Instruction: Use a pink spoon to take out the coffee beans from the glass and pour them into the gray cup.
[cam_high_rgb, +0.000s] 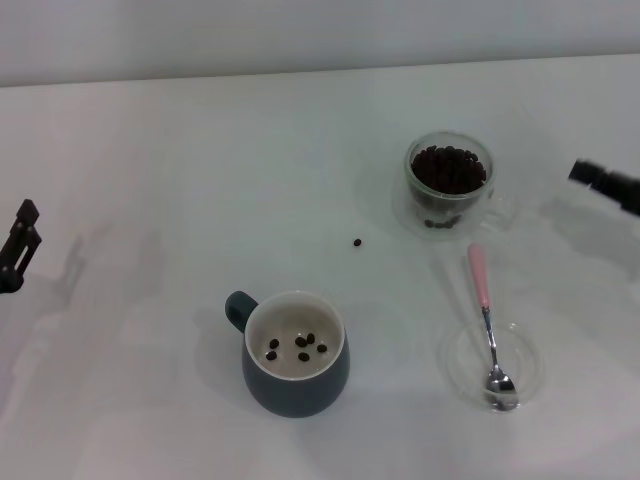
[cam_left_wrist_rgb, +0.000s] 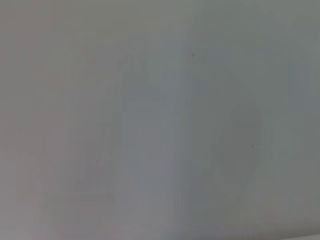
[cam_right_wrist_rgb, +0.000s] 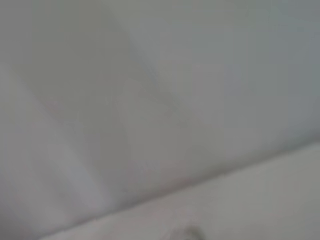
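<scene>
The spoon lies near-right on the counter, bowl in a saucer, looks light, stiff and slippery, so I'd grab the pink handle; can't tell either tool's opening from here.

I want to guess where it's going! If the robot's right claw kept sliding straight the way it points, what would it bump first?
Probably the small clear glass of dark coffee beans. The right gripper points across the table toward it, though its height is unclear.
</scene>
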